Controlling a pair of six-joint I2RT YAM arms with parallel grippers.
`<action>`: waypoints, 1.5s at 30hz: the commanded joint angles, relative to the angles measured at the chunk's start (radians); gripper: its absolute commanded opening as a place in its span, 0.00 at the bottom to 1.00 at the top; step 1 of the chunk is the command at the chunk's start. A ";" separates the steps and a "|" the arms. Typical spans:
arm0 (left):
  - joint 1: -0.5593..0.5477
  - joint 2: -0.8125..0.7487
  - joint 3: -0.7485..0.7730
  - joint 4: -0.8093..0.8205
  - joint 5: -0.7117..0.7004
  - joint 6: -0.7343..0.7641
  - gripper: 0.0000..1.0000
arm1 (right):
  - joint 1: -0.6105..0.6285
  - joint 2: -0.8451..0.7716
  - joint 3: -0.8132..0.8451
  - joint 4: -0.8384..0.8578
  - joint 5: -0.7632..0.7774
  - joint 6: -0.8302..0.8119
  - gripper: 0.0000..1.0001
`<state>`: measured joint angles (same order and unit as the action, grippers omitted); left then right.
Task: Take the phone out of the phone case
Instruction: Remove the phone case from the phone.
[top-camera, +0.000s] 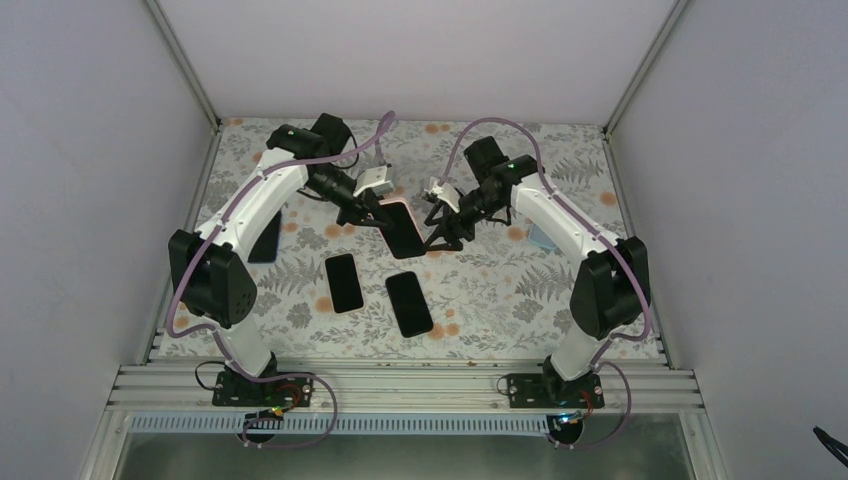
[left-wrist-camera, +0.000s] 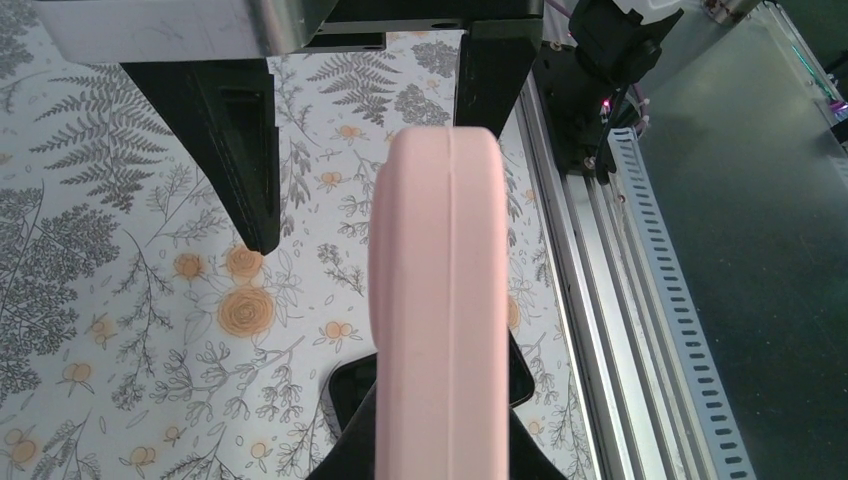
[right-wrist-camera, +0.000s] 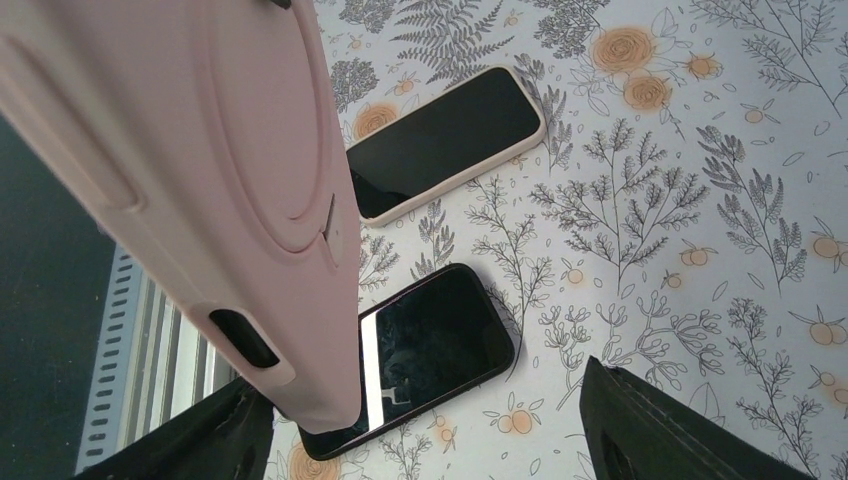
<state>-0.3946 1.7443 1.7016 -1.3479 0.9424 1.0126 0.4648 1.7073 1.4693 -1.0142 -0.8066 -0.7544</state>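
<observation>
On your far left, a dark flat slab lies on the floral worktop, partly under the left arm; you cannot tell what it is. Next comes the left loose phone, flat on the worktop with its screen up. Above it your left end effector reaches the upper end of the pink phone case, which hangs tilted over the middle of the worktop with the phone inside it, dark screen up. In the left wrist view the jaws are closed on the case. One finger of your right end effector stands clear of the case with worktop showing between them, and the other finger runs behind the case's edge, so you cannot tell whether it touches. Just below the case lies the right loose phone, also flat and screen up. Your right end effector sits at the case's right edge, jaws wide apart. In its wrist view the case's lower corner is just beside one finger, and the other finger is well apart from it. Furthest right, a small pale object lies beside the right arm, too small to tell what it is.
</observation>
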 joint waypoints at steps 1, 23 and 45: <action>0.001 -0.034 0.000 -0.010 0.065 0.025 0.02 | -0.014 0.010 0.025 0.008 -0.019 -0.006 0.78; 0.003 -0.049 -0.022 -0.010 0.074 0.031 0.02 | -0.030 0.037 0.058 0.005 -0.020 -0.005 0.77; 0.002 -0.041 0.006 -0.010 0.087 0.020 0.02 | -0.021 -0.004 -0.063 -0.009 -0.038 -0.058 0.81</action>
<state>-0.3908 1.7363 1.6772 -1.3521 0.9546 1.0206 0.4435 1.7195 1.4063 -1.0618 -0.8177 -0.8200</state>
